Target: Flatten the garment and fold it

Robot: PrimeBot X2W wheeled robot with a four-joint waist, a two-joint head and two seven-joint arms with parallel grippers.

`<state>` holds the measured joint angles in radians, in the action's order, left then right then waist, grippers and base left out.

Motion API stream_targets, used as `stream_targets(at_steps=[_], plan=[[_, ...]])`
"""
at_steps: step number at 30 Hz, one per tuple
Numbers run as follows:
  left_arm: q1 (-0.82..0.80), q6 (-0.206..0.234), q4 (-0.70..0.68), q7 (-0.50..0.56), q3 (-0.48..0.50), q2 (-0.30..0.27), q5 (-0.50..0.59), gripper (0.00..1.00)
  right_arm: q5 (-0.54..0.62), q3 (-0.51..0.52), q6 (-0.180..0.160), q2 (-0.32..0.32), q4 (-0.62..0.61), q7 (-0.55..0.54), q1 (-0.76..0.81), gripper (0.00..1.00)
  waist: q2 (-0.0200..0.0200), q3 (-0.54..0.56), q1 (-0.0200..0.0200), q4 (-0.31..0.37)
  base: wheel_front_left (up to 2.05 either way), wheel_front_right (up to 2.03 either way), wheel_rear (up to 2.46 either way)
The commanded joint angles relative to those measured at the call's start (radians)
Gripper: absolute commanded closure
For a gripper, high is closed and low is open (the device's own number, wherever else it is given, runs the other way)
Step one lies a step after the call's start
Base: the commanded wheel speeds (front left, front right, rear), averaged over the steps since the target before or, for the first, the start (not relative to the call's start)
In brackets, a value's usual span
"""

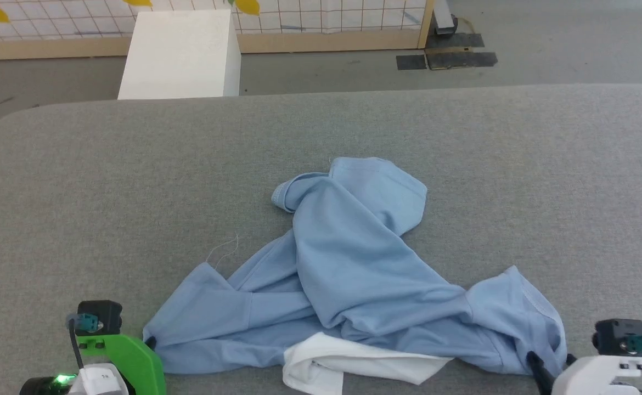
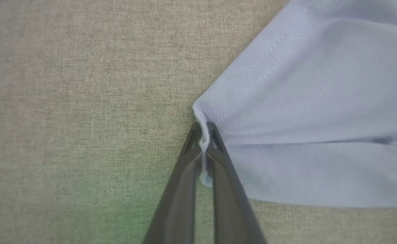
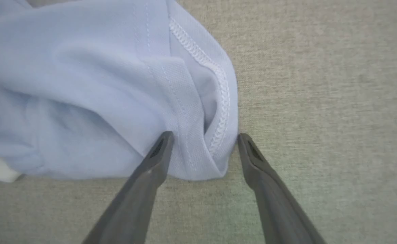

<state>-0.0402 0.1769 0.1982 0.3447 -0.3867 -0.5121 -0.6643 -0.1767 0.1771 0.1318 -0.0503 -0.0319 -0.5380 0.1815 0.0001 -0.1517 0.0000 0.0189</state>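
The garment (image 1: 348, 274), a light blue shirt, lies crumpled on the grey table (image 1: 134, 181), with a white part (image 1: 343, 362) sticking out at its near edge. My left gripper (image 1: 150, 343) sits at the garment's lower-left corner. Seen from the left wrist, the left gripper (image 2: 203, 134) is shut, pinching a thin fold of the garment (image 2: 314, 112) at its hemmed corner. My right gripper (image 1: 548, 365) is at the lower-right corner. The right wrist view shows the right gripper (image 3: 203, 140) open, its fingers straddling a stitched edge of the garment (image 3: 93, 88).
A white box (image 1: 181, 55) stands on the floor beyond the table's far edge, in front of a gridded wall panel (image 1: 326, 16). Dark mats (image 1: 447, 57) lie on the floor at the far right. A loose thread (image 1: 225, 249) lies beside the garment.
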Motion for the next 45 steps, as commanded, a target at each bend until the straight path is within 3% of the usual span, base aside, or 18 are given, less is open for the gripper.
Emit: stream_targets(at_steps=[1, 4, 5, 7, 8, 12, 17, 21, 25, 29, 33, 39, 45], plan=[[0.009, -0.001, 0.025, 0.010, -0.018, 0.014, -0.003, 1.00, -0.001, -0.006, -0.001, 0.000, 0.022, -0.016, -0.029, 0.00, -0.0001, -0.009, 0.0000, -0.008, 0.00, 0.00, 0.00], [-0.005, -0.004, 0.029, 0.010, -0.023, 0.016, -0.001, 1.00, 0.012, -0.024, -0.001, 0.000, 0.081, -0.099, -0.050, 0.00, -0.0001, -0.015, 0.0000, -0.017, 0.00, 0.00, 0.00], [-0.008, -0.006, 0.031, 0.010, -0.024, 0.017, -0.002, 1.00, 0.009, -0.025, -0.001, 0.000, 0.096, -0.138, -0.049, 0.53, -0.0001, -0.016, 0.0000, -0.019, 0.00, 0.00, 0.00], [-0.014, -0.007, 0.032, 0.012, -0.029, 0.021, -0.001, 1.00, -0.001, -0.031, -0.001, 0.000, 0.106, -0.226, -0.040, 0.93, -0.0001, -0.014, 0.0000, -0.026, 0.00, 0.00, 0.00], [-0.015, -0.005, 0.028, 0.011, -0.030, 0.024, -0.001, 1.00, -0.005, -0.027, -0.001, 0.000, 0.092, -0.252, -0.037, 1.00, -0.0001, -0.012, 0.0000, -0.029, 0.00, 0.00, 0.00], [-0.013, 0.001, -0.010, -0.014, -0.021, 0.020, 0.002, 1.00, -0.007, 0.000, -0.001, 0.000, 0.003, -0.290, -0.025, 1.00, -0.0001, 0.005, 0.0000, -0.031, 0.00, 0.00, 0.00], [-0.023, -0.043, -0.134, -0.064, 0.038, 0.021, -0.066, 1.00, 0.000, 0.026, -0.001, -0.015, -0.138, -0.310, -0.040, 1.00, -0.0001, 0.025, 0.0000, -0.028, 0.00, 0.00, 0.00], [-0.075, -0.088, -0.267, -0.075, 0.114, 0.015, -0.156, 1.00, -0.003, 0.020, -0.001, -0.099, -0.248, -0.354, -0.117, 1.00, -0.0001, 0.023, 0.0000, -0.024, 0.00, 0.00, 0.00], [-0.199, -0.081, -0.361, -0.040, 0.184, -0.038, -0.176, 1.00, -0.013, -0.024, -0.001, -0.252, -0.290, -0.413, -0.283, 1.00, -0.0001, -0.019, 0.0000, -0.015, 0.00, 0.00, 0.00], [-0.389, -0.047, -0.384, -0.004, 0.241, -0.060, -0.182, 1.00, -0.041, -0.085, -0.001, -0.382, -0.255, -0.432, -0.525, 1.00, -0.0001, -0.098, 0.0000, -0.005, 0.00, 0.00, 0.00], [-0.595, -0.014, -0.344, 0.018, 0.270, -0.068, -0.168, 1.00, -0.052, -0.167, -0.001, -0.453, -0.178, -0.410, -0.804, 1.00, -0.0001, -0.196, 0.0000, 0.005, 0.00, 0.00, 0.00], [-0.897, 0.016, -0.210, -0.012, 0.265, -0.070, -0.088, 1.00, 0.036, -0.267, -0.001, -0.472, -0.002, -0.300, -1.188, 1.00, -0.0001, -0.312, 0.0000, 0.011, 0.00, 0.00, 0.00], [-1.108, 0.039, -0.117, -0.170, 0.302, -0.022, -0.037, 1.00, 0.183, -0.295, -0.001, -0.431, 0.158, -0.081, -1.470, 1.00, -0.0001, -0.370, 0.0000, 0.007, 0.00, 0.00, 0.00]])
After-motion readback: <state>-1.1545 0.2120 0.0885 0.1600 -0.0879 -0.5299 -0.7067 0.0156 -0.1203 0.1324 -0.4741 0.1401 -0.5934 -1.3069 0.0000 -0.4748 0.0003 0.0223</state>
